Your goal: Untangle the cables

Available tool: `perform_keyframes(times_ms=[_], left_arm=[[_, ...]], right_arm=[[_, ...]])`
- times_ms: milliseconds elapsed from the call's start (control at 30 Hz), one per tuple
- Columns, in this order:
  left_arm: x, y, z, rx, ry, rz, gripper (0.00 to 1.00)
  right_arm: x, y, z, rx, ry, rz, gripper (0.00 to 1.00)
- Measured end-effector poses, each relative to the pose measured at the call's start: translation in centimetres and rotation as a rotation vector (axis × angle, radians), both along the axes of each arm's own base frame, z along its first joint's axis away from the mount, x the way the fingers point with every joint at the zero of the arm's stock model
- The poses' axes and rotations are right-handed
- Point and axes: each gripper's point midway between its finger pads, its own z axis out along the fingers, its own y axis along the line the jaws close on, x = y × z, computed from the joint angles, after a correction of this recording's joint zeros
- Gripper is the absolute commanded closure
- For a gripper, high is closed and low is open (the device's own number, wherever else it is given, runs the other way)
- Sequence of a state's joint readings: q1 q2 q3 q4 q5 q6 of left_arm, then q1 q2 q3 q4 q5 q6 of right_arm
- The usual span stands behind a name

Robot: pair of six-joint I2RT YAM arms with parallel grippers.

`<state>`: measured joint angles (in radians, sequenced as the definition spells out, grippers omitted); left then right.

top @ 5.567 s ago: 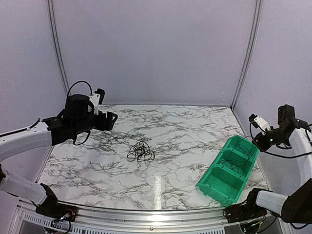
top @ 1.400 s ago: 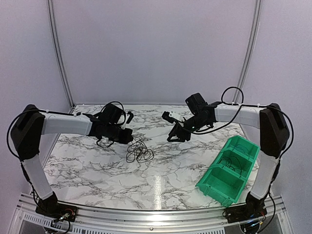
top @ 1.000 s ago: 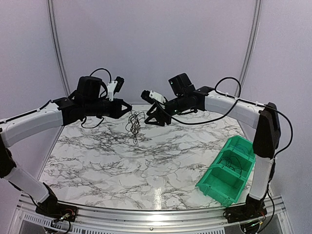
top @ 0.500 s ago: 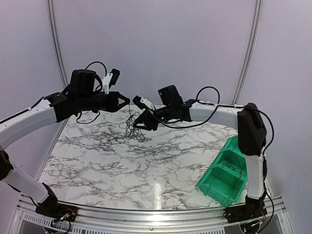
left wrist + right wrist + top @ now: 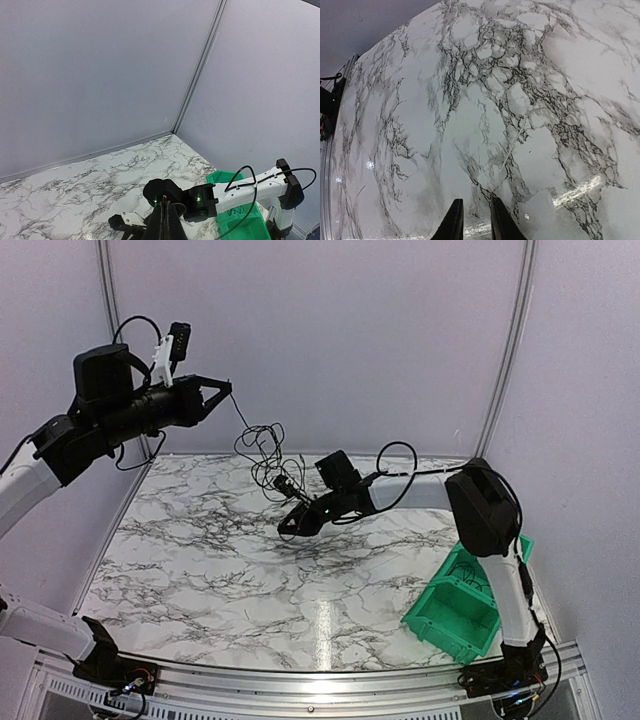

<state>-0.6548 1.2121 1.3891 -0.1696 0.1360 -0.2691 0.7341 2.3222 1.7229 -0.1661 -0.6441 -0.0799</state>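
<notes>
Top external view has the left arm (image 5: 110, 415) lifted high at the left. Its jaws are pressed together on one end of the cables (image 5: 262, 452), and the left wrist view shows them closed as well. The loopy tangle hangs in the air from that end, off the tabletop (image 5: 200, 570). Its lowest strands trail toward the right arm (image 5: 420, 488), which reaches in low from the other side.

The right wrist view shows that arm's jaws a narrow gap apart, with only marble pattern between them, so I cannot say they have a strand.

To do this step well, I judge the right jaws should close on a single strand below the knot. They should then draw it slowly sideways while the left arm holds its height, so the loops slide free. A sharp pull would likely cinch the knot tighter.

The tabletop is glossy white marble print with dark veins and a bright glare streak. Pale lilac walls with metal corner strips enclose it, and a green bin (image 5: 470, 605) sits at the near right.
</notes>
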Motion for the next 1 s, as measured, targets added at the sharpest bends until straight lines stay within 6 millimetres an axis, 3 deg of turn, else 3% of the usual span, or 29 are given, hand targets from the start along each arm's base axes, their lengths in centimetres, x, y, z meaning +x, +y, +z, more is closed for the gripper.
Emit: perform_keyframes(times_ms=[100,200,333,400,500,567,633,700,800,1000], left_arm=[[0.1,0.1,-0.5,0.007,0.006,0.009,1.0],[0.7,-0.3,-3.4,0.041,0.053,0.009,1.0],[1.6,-1.0,-10.3,0.097,0.153,0.013,1.0],[2.0,-1.3,-15.2,0.125,0.22,0.021,1.0],[2.2,-1.2,-23.4,0.206,0.365,0.046,1.0],[1.9,-0.5,-27.9,0.26,0.449,0.073,1.0],[1.3,0.5,-31.1,0.304,0.51,0.105,1.0],[1.1,1.3,-32.3,0.32,0.525,0.137,1.0],[1.6,1.5,-32.0,0.301,0.505,0.166,1.0],[2.3,1.1,-31.1,0.241,0.48,0.183,1.0]], right_arm=[[0.4,-1.2,2.7,0.015,-0.03,-0.007,0.73],[1.5,-3.6,7.6,0.051,-0.098,-0.036,0.69],[2.7,-7.6,14.4,0.099,-0.253,-0.087,0.68],[3.3,-8.9,15.2,0.093,-0.292,-0.11,0.68],[3.0,-9.3,13.9,0.064,-0.299,-0.097,0.66],[2.3,-8.9,11.7,0.031,-0.265,-0.071,0.61],[1.6,-8.0,9.2,-0.004,-0.225,-0.039,0.57],[0.7,-7.0,7.0,-0.036,-0.189,-0.005,0.54],[-0.8,-4.5,4.5,-0.071,-0.158,0.057,0.53],[-2.5,0.5,2.8,-0.076,-0.154,0.141,0.49]])
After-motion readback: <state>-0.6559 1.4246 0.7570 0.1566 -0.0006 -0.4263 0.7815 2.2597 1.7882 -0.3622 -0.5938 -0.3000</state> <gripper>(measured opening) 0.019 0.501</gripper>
